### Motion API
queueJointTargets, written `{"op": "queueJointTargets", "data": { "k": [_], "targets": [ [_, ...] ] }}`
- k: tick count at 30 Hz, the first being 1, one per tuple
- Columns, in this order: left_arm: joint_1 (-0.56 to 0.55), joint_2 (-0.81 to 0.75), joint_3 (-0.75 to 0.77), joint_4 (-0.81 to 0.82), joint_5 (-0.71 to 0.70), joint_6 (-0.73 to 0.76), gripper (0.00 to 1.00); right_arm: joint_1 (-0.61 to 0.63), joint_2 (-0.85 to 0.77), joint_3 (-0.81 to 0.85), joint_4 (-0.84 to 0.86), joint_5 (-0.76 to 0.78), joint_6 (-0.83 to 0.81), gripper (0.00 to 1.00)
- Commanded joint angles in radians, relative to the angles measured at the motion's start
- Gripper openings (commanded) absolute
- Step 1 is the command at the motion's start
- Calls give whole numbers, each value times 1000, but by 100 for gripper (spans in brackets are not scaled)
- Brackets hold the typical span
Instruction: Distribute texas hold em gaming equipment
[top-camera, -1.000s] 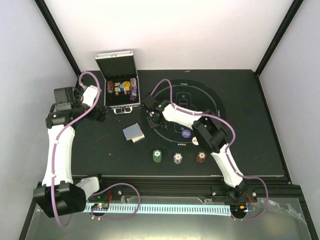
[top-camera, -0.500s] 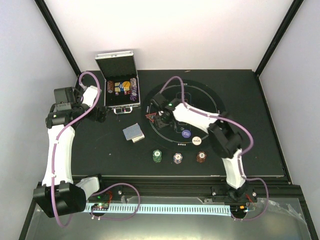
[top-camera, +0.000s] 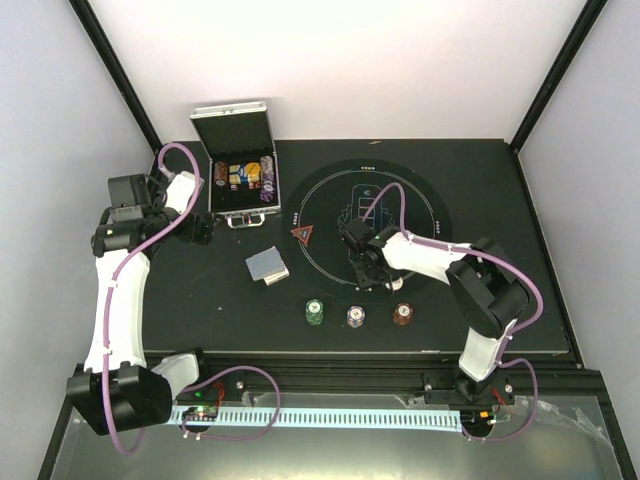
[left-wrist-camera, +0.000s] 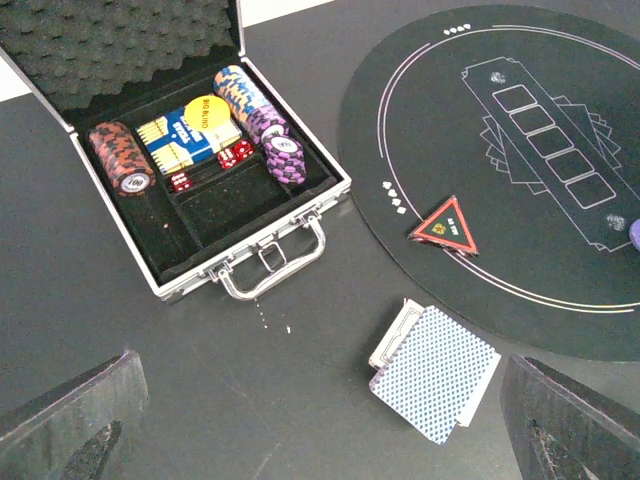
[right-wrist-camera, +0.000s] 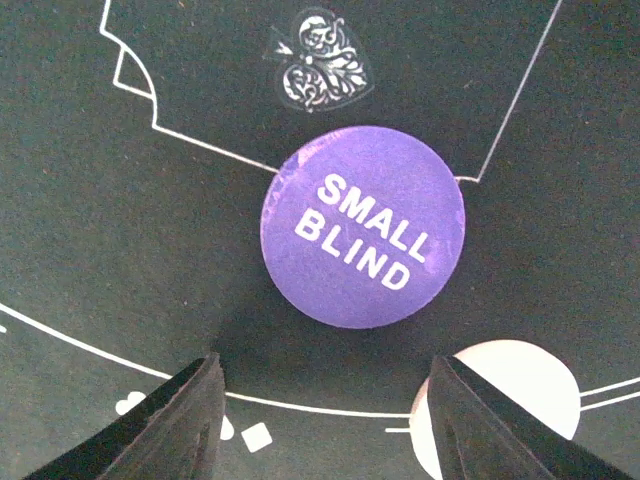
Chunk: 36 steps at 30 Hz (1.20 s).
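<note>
**Right gripper (right-wrist-camera: 325, 368) poised over the round purple "SMALL BLIND" button (right-wrist-camera: 363, 240)**

Its jaws stand apart and empty. The button lies flat on the round black printed mat (right-wrist-camera: 120, 200), just beside a round white button (right-wrist-camera: 500, 400). Likely step: placing the buttons. Next, it should lower squarely and pinch the thin disc's edges. The left gripper (left-wrist-camera: 320, 440), jaws wide and empty, hovers near the blue-backed playing cards (left-wrist-camera: 432, 372).

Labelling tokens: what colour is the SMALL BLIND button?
SMALL BLIND button is purple with white lettering; clearest in right wrist view.
</note>
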Motion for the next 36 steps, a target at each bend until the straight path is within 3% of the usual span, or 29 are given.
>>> {"op": "queueJointTargets", "data": {
  "k": [1, 16, 21, 28, 36],
  "targets": [
    [6, -20, 38, 2, 30, -19, 99, -12, -46, -22, 48, -5, 19, 57],
    [7, -6, 54, 9, 12, -49, 99, -58, 9, -49, 121, -71, -18, 37],
    [6, -5, 54, 14, 7, -54, 99, -91, 41, -10, 120, -56, -32, 36],
    [6, 5, 55, 18, 5, -56, 99, -148, 141, 131, 104, -5, -81, 35],
    [9, 13, 55, 21, -4, -51, 99, -236, 344, 439, 79, 12, -131, 32]
  ]
}}
